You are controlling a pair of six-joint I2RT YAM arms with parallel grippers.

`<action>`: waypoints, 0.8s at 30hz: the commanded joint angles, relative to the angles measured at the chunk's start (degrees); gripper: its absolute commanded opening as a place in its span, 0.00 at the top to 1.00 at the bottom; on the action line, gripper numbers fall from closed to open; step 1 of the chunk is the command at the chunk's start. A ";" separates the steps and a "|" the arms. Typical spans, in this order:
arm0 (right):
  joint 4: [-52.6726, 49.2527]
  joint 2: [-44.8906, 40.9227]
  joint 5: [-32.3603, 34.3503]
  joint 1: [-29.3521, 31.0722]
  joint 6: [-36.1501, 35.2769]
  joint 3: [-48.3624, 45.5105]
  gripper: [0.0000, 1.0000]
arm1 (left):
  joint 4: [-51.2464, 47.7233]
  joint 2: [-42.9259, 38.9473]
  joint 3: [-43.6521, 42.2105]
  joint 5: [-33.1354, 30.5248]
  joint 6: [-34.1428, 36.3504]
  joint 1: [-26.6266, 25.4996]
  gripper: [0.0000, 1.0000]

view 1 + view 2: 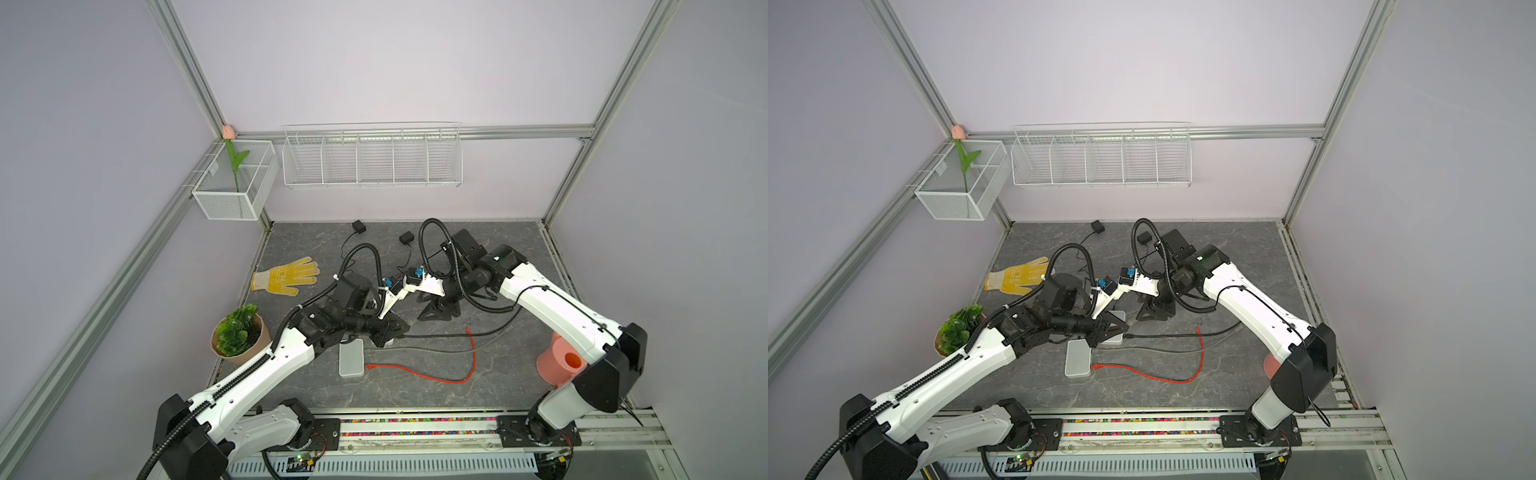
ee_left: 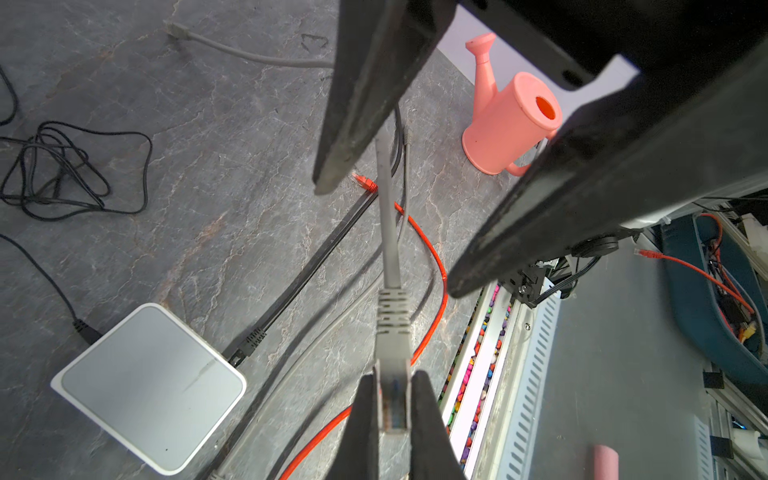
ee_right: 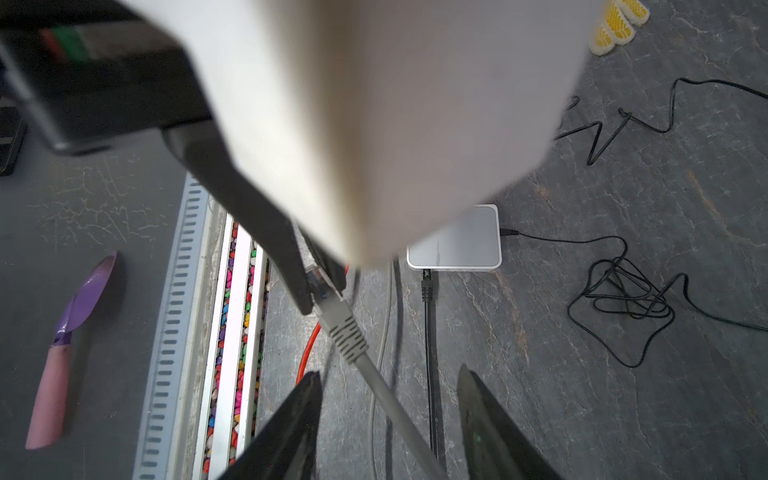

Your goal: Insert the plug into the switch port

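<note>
Plug (image 2: 392, 328): grey, booted network type, held clear of the table (image 2: 174, 158).
Holder: left claw (image 2: 394, 384), pinched narrow on the plug's clear head. The boot points away, toward the right claw (image 3: 388, 372).
Right claw: jaws wide, straddling the grey cable (image 3: 395, 407) just behind the boot and apparently apart from it. In both top views it sits at 2 o'clock of the left claw.
Switch (image 2: 149, 386): pale flat box on the table below, with a black cable (image 2: 249, 345) already seated in one port. Free ports not visible.
Handling note: the head looks buried in the left pinch, so a handover seems due.
- Close the right claw on the stiff boot, not on limp cable.
- Loosen the left claw only afterwards.
- Present the head square to the port face, beside the black cable.

Nearby: yellow glove (image 1: 286, 276) at 10 o'clock of the left claw; pink watering can (image 1: 557, 361) at 3 o'clock.
</note>
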 commanded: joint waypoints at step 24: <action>-1.27 -3.01 -8.14 1.45 -0.22 -6.06 0.54 | 2.58 -4.04 0.53 -0.97 5.27 -1.25 1.00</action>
